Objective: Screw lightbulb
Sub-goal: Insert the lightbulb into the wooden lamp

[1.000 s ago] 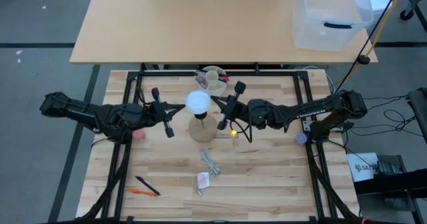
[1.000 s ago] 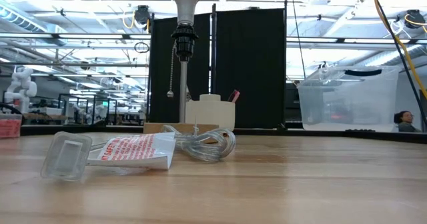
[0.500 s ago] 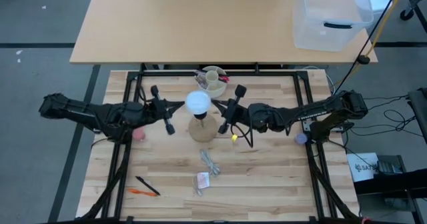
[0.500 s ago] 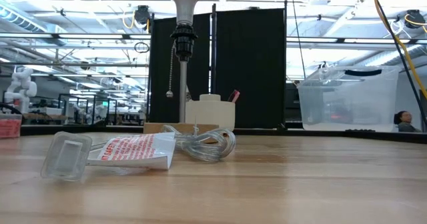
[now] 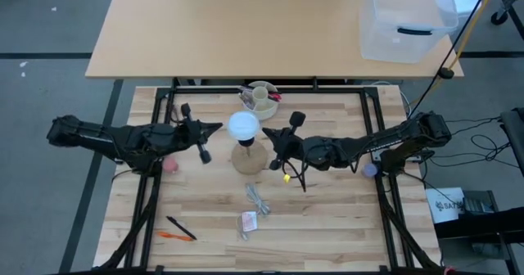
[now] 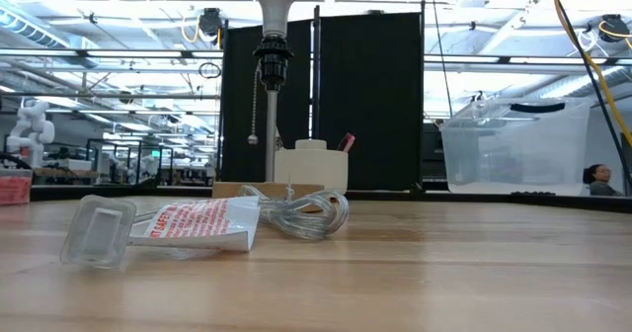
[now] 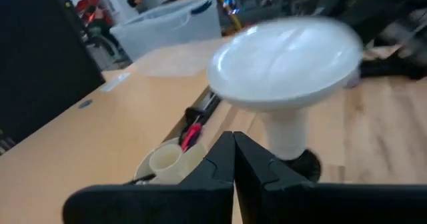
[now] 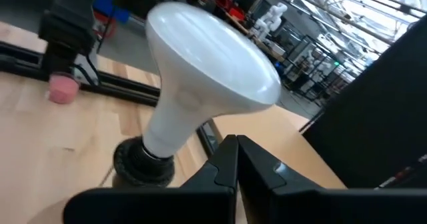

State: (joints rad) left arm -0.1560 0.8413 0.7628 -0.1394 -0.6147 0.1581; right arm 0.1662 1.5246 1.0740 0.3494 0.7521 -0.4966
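The lightbulb [image 5: 243, 125] stands upright in its socket at frame centre. The left end effector [image 5: 214, 128] sits just left, the right end effector [image 5: 268, 134] just right; both are closed, empty, about equally near.

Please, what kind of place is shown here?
Probably a robotics laboratory in a large open hall: a white humanoid robot stands far behind the wooden table, black partition screens divide the space, and bright ceiling lights show overhead.

lightbulb [image 5: 243, 125]: white, frosted
lamp base [image 5: 248, 158]: tan wood
socket [image 8: 139, 163]: black
cup [image 5: 263, 100]: cream
ball [image 8: 61, 88]: pink
grippers: dark
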